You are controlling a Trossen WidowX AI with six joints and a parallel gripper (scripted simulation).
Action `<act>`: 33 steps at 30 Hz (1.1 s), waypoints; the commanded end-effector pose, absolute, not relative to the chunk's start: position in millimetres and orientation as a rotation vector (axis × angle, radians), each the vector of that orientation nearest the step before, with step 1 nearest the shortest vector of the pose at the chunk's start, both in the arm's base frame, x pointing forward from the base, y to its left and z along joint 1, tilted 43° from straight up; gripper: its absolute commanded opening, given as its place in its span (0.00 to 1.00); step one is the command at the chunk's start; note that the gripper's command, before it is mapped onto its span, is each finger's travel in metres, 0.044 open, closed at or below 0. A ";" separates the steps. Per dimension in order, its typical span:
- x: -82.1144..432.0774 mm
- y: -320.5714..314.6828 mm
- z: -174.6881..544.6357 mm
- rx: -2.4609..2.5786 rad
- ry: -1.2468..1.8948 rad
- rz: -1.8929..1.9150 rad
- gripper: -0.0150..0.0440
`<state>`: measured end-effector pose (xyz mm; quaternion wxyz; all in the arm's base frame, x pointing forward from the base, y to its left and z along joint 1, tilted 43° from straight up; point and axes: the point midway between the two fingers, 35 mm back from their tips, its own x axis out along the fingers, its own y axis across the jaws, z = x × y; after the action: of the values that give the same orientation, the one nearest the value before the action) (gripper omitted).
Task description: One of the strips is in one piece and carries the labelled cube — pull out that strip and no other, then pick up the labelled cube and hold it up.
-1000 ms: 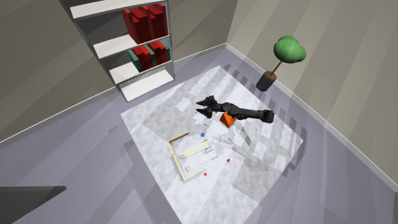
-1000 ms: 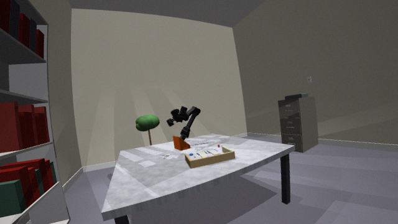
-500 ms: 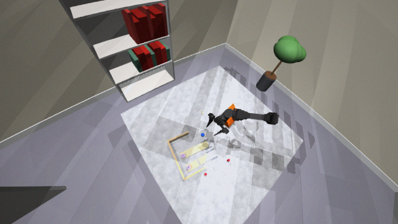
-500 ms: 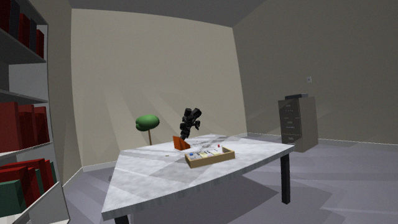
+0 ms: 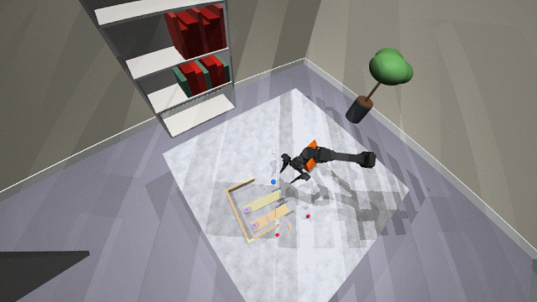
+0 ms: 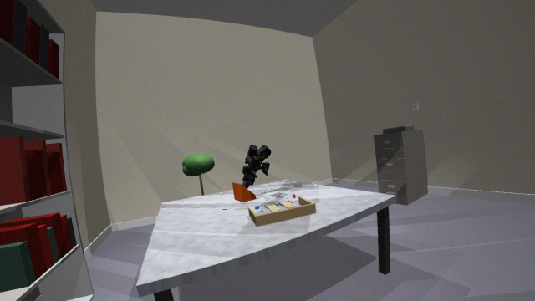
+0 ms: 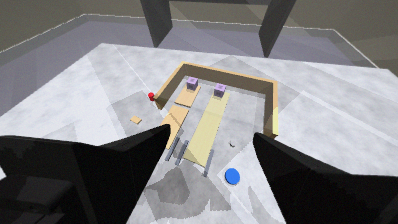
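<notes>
A pale yellow strip [image 5: 264, 202] [image 7: 200, 145] lies in one piece inside the three-sided wooden frame [image 5: 238, 216] [image 6: 284, 216] [image 7: 227, 75]. A purple cube [image 5: 247, 210] [image 7: 219, 90] sits on its far end. Beside it an orange strip lies in two pieces with a gap, a near piece [image 5: 278, 213] [image 7: 177, 119] and a far piece [image 5: 260, 223] [image 7: 186, 96]. Another purple cube [image 5: 254, 226] [image 7: 192, 83] sits on the far piece. Labels on the cubes are too small to read. My gripper [image 5: 286, 177] [image 7: 211, 132] is open and empty, above the table, short of the strips' near ends.
Thin grey rails [image 7: 209, 163] flank the near ends of the strips. A blue disc [image 5: 273, 182] [image 6: 257, 207] [image 7: 232, 176] lies to the right in the wrist view. A red piece [image 5: 277, 235] [image 7: 151, 96] and a small orange block [image 5: 289, 226] [image 7: 136, 120] lie left of the frame there.
</notes>
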<state>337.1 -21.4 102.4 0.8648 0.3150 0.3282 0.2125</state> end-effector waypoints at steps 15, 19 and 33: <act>392.7 40.8 58.0 0.661 1.320 0.517 0.25; 393.2 64.1 47.0 0.644 1.514 0.534 0.25; 383.2 78.9 35.2 0.616 1.683 0.546 0.25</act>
<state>382.8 81.9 35.6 0.5942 0.2683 0.7207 0.2359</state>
